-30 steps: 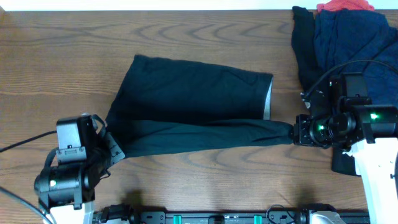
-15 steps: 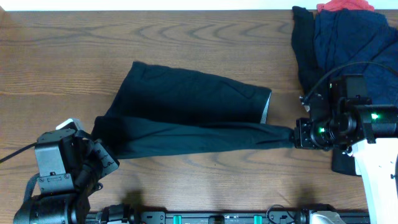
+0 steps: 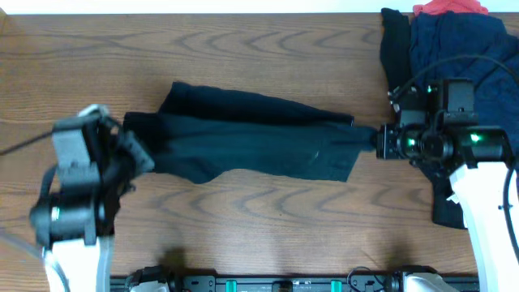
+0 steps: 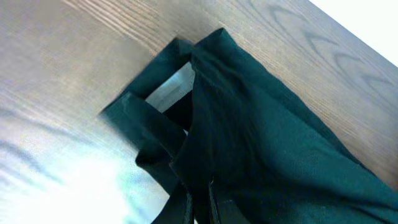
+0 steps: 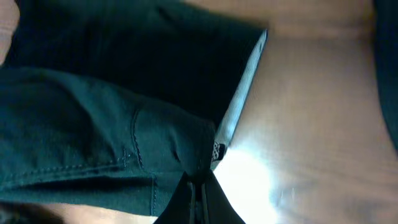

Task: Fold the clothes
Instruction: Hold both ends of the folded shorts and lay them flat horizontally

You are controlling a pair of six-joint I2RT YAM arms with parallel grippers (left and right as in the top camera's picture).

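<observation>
Black shorts (image 3: 251, 138) lie stretched left to right across the middle of the wooden table (image 3: 243, 219), their near layer drawn over the far layer. My left gripper (image 3: 136, 151) is shut on the shorts' left end, and in the left wrist view its fingers (image 4: 186, 208) pinch a bunched fold of the dark fabric (image 4: 280, 143). At the right end my right gripper (image 3: 375, 142) is shut on the waistband corner. The right wrist view shows that gripper (image 5: 200, 199) pinching the shorts (image 5: 93, 124) beside the pale speckled waistband lining (image 5: 245, 87).
A pile of other clothes (image 3: 454, 49) sits at the back right corner: navy blue, black and a bit of red (image 3: 450, 8). Another black piece (image 3: 446, 212) lies under the right arm. Bare wood lies in front of and behind the shorts.
Both grippers have carried the near edge of the shorts toward the far side, laying it over the rest. The left arm swung away from the front edge; the right one shifted slightly farther back.
</observation>
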